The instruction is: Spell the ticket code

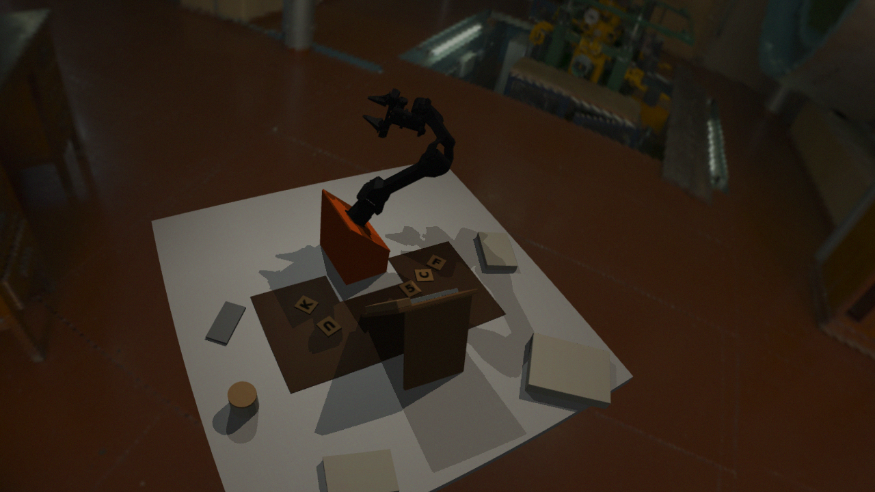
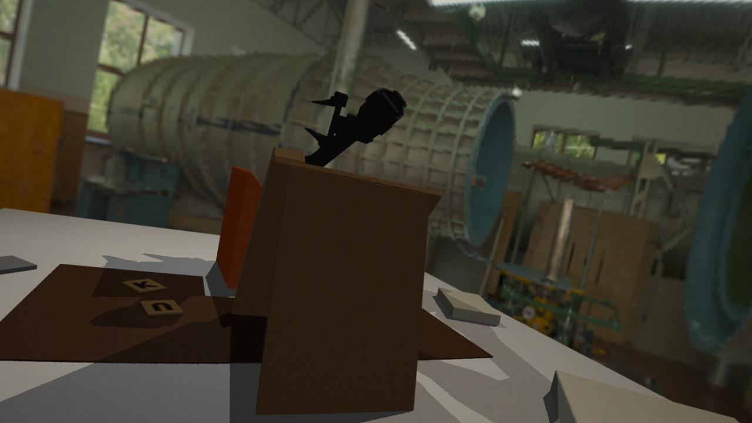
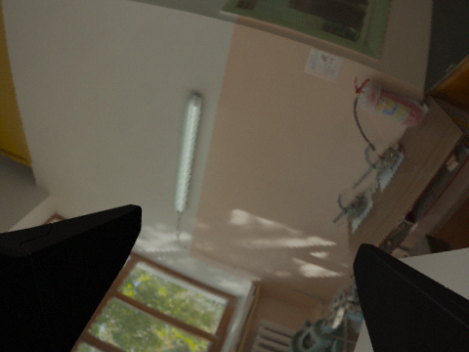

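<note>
Five tiles (image 1: 369,288) flank board (image 1: 435,342); pincer (image 1: 373,108) open, well above.

Industrial workshop hall: large ribbed cylinder (image 2: 294,131), steel roof trusses (image 2: 526,47), yellow-green machinery (image 2: 546,310), wall-mounted fire extinguisher (image 3: 391,106).

board (image 2: 341,284) face hidden | ticket unseen | arm base behind orange block (image 1: 351,244)

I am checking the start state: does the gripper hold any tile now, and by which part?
Nothing is held. The gripper is open and raised high above the counter, with only empty space between its fingers; the tiles lie on the mat.
</note>
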Available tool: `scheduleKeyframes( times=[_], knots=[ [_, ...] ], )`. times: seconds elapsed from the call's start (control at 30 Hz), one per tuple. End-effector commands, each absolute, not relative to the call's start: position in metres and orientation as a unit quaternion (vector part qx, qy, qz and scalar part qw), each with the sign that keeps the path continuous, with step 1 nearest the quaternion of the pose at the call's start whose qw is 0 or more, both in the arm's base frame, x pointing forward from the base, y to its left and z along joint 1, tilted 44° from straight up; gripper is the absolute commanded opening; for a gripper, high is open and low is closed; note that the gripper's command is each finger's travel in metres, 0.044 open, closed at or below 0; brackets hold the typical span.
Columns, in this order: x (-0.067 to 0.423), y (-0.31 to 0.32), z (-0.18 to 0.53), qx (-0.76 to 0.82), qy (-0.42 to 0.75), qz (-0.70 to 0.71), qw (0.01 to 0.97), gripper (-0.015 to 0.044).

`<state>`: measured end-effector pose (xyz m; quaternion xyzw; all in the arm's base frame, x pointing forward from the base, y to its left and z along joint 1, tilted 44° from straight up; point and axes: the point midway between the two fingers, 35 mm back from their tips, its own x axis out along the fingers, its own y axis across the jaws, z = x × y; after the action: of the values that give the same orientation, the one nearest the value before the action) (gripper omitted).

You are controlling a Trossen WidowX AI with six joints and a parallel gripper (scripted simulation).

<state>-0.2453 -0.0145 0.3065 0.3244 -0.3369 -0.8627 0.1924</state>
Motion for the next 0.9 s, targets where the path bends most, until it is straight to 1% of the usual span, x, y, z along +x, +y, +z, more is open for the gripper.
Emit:
scheduleKeyframes(
  times=[0.0, 0.03, 0.2, 0.4, 0.6, 0.87],
  knots=[
    [-0.246, -0.012, 0.306, 0.323, -0.338, -0.864, 0.188, 0.0426],
    [-0.247, -0.005, 0.303, 0.319, -0.343, -0.866, 0.176, 0.0440],
    [-0.248, 0.064, 0.281, 0.278, -0.387, -0.878, 0.053, 0.0440],
    [-0.221, 0.141, 0.251, 0.237, -0.416, -0.873, -0.098, 0.0440],
    [-0.170, 0.209, 0.222, 0.171, -0.458, -0.838, -0.244, 0.0440],
    [-0.071, 0.265, 0.184, 0.074, -0.491, -0.759, -0.422, 0.0440]
  ],
)
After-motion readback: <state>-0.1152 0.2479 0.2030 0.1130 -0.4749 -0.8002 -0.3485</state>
